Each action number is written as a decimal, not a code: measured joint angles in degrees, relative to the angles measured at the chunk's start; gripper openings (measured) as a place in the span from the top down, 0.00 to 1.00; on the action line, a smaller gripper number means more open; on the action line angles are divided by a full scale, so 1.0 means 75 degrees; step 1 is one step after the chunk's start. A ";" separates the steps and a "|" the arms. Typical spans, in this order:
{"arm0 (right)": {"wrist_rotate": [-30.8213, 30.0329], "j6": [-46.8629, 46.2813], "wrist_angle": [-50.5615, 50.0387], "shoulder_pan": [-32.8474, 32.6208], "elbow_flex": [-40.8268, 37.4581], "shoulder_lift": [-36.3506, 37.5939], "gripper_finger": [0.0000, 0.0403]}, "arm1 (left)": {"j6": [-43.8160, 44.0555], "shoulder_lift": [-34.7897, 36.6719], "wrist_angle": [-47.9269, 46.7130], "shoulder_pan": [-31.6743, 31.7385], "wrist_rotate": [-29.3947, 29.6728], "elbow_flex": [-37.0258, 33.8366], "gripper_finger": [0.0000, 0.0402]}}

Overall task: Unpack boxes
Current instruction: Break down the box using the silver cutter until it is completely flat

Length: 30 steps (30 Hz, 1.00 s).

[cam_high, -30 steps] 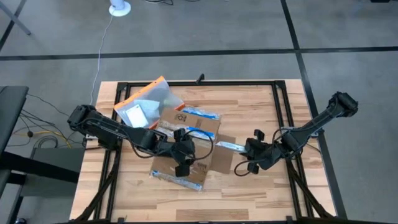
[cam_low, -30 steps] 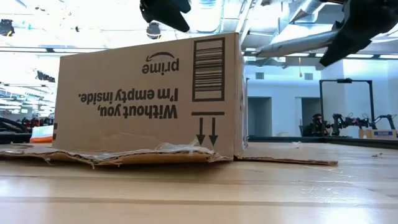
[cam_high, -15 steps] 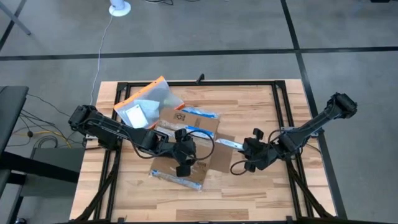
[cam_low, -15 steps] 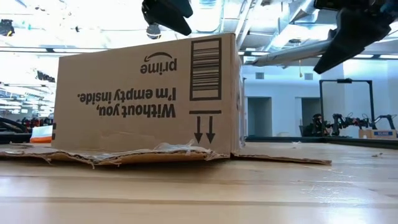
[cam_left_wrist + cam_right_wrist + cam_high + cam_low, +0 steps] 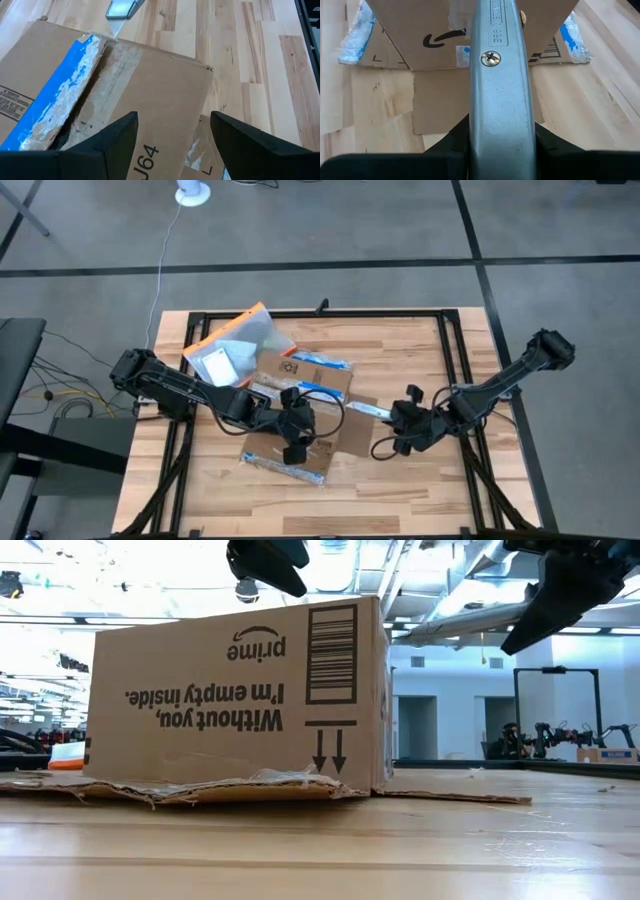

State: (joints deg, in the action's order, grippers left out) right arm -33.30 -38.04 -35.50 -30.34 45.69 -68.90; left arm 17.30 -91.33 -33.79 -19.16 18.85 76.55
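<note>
On the wooden table [image 5: 400, 350], the brown blue-taped box [image 5: 305, 415] lies flap-splayed under the spread-fingered left end effector [image 5: 292, 425].

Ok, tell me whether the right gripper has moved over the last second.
Yes, slightly. In the high view the right gripper, shut on the utility knife, has edged left, closer to the cardboard box.
</note>
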 joint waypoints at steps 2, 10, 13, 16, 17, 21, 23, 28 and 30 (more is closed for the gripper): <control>0.0015 0.0128 0.0062 0.0097 0.0000 -0.0122 0.78 | 0.0000 0.0000 0.0042 0.0000 0.0000 0.0000 0.41; 0.0190 0.0597 0.0331 0.0252 0.0000 -0.0485 0.78 | 0.0140 0.0003 0.0003 -0.0059 -0.0136 0.0000 0.41; 0.0254 0.0649 0.0255 0.0239 0.0000 -0.0476 0.78 | 0.0301 0.0002 0.0014 -0.0169 -0.0140 0.0000 0.41; 0.0277 0.0742 0.0238 0.0262 0.0000 -0.0464 0.78 | 0.0253 -0.0076 -0.0035 -0.0343 -0.0219 0.0009 0.41; 0.0288 0.0783 0.0229 0.0262 0.0000 -0.0464 0.78 | 0.0232 -0.0128 -0.0056 -0.0398 -0.0279 0.0009 0.41; 0.0293 0.0881 0.0215 0.0270 0.0000 -0.0464 0.78 | 0.0153 -0.0298 -0.0022 -0.0553 -0.0294 0.0014 0.41; 0.0294 0.0915 0.0217 0.0267 0.0000 -0.0462 0.78 | 0.0072 -0.0427 0.0043 -0.0535 -0.0277 0.0029 0.41; 0.0283 0.1205 0.0168 0.0270 -0.0001 -0.0464 0.78 | 0.0029 -0.0908 0.0085 -0.0426 -0.0144 0.0061 0.41; 0.0286 0.1256 0.0132 0.0273 -0.0003 -0.0464 0.78 | -0.0007 -0.1041 0.0183 -0.0359 -0.0134 0.0076 0.41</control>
State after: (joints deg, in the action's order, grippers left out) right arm -31.16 -28.62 -34.51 -28.29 45.67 -72.38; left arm 17.25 -99.14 -32.41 -21.85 17.85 77.12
